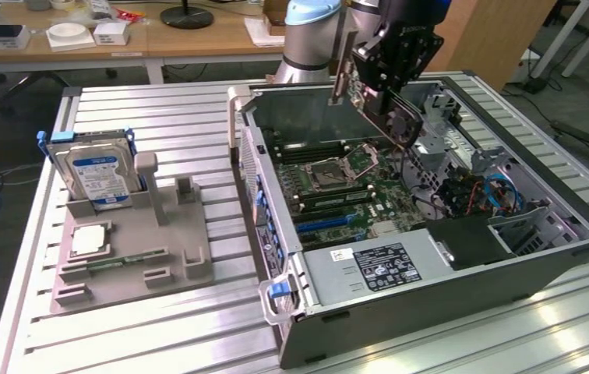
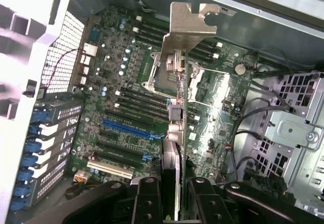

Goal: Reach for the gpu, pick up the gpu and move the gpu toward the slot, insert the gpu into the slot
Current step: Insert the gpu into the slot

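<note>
The slatted table (image 1: 149, 140) carried an open case (image 1: 461, 296), lying on its side toward the exterior view's right. The arm (image 1: 310, 31) stood behind the case and reached over its far wall. Inside the case, the board (image 1: 347, 195) lay flat and exposed, with power unit (image 1: 378, 265) at its near end.

On the exterior view's left, a grey fixture (image 1: 180, 257) sat just beside the case. A drive (image 1: 92, 171) stood upright in its far corner, and a green memory stick (image 1: 128, 259) lay flat near its front.

The gpu (image 1: 383, 117) was off the fixture and up over the far part of the case, tilted and clear of the board. In the wrist view the gpu (image 2: 174, 117) showed edge-on over the socket area, bracket (image 2: 190, 26) at its far end.

The gripper (image 1: 388, 86) had its jaws closed on the gpu, one finger on each face. The blue slot (image 2: 126, 128) stood unoccupied, apart from the card.
</note>
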{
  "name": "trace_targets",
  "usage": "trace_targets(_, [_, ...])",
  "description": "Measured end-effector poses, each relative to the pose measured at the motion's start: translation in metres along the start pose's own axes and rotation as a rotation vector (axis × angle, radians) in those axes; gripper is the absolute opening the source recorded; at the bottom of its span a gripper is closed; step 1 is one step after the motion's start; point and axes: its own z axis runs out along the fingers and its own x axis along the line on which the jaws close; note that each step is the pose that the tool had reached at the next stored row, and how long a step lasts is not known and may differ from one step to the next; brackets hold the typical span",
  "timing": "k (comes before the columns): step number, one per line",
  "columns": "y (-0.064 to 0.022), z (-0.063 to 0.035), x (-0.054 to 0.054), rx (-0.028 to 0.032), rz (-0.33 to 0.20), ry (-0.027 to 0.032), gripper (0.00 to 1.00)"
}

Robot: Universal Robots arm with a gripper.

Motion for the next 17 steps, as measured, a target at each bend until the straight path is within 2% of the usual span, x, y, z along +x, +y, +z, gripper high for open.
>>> trace_targets(17, [-0.0005,0.0,0.0002,-0.0029,-0.135,-0.0022,0.27])
